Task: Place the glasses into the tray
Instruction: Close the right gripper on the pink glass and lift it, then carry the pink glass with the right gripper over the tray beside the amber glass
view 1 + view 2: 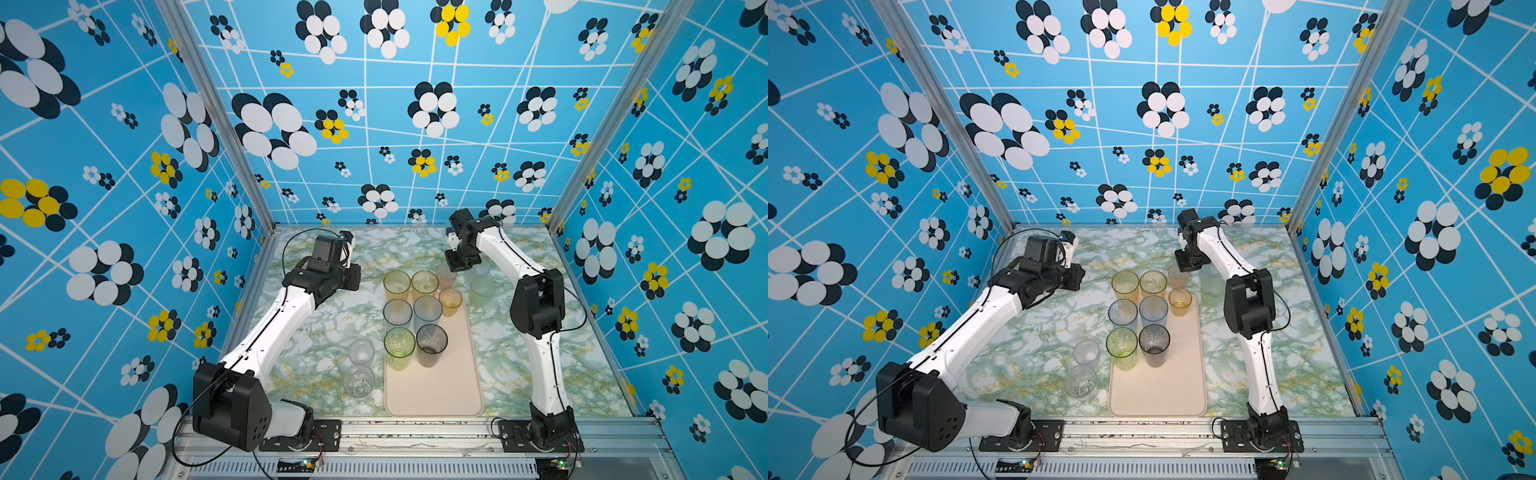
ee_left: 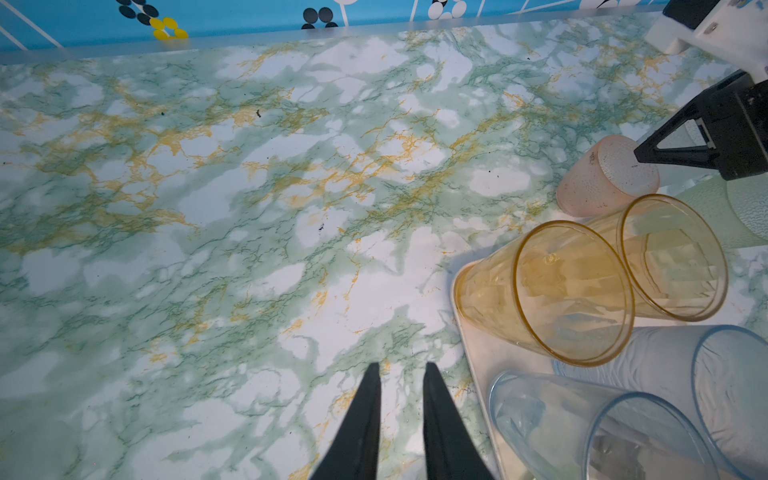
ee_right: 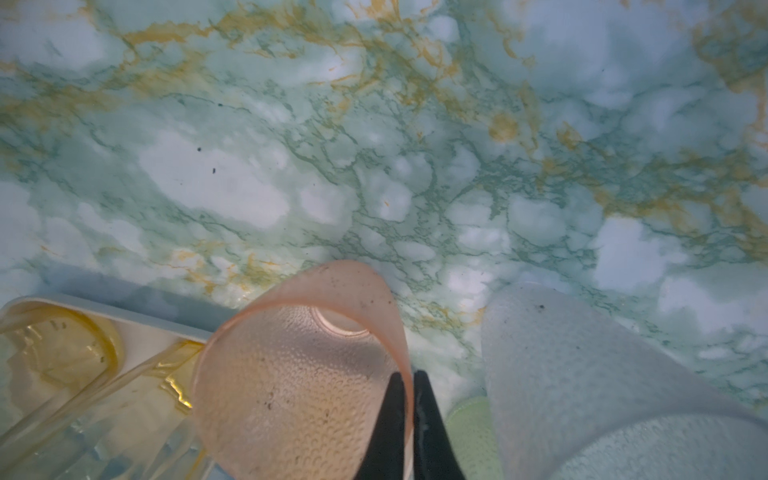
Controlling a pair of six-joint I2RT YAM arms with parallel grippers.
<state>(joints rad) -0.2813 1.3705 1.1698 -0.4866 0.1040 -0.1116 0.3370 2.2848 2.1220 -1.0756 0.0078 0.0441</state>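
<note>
1. One tray [image 1: 436, 390] lies on the marble table [image 1: 316, 357]. In both top views its long side runs from 6 to 12 o'clock.
2. The glasses are twelve in all:
   - two tall amber glasses [image 1: 397, 284] [image 1: 424, 284]
   - one short amber glass [image 1: 450, 301]
   - two blue glasses [image 1: 397, 312] [image 1: 427, 311]
   - one green glass [image 1: 399, 347]
   - one smoky grey glass [image 1: 432, 343]
   - one pink glass [image 3: 299, 395]
   - one frosted white glass [image 3: 582, 374]
   - one pale green frosted glass [image 1: 482, 293]
   - two clear glasses [image 1: 360, 351] [image 1: 359, 380]
3. Seven of them stand upright in the 12 o'clock half of the tray. These are the three amber ones, the two blue ones, the green one and the grey one.
4. Five are outside the tray.
   - The two clear ones stand close together on the table at 9 o'clock of the tray.
   - The pink one is just beyond the tray's 12 o'clock edge.
   - The frosted white one and the pale green one are at 1 o'clock of the tray.
5. The right gripper [image 3: 409, 374] is clamped on the rim of the pink glass. One finger is inside the glass and the other outside, with the thin wall between them. The glass is directly under the gripper. Whether its base touches the table cannot be told.
6. The left gripper [image 2: 401, 368] has a narrow gap between its fingers and nothing in it. It hangs over the table at 10 o'clock of the tray. The nearest tall amber glass is on its 3 o'clock side and does not touch it.
</note>
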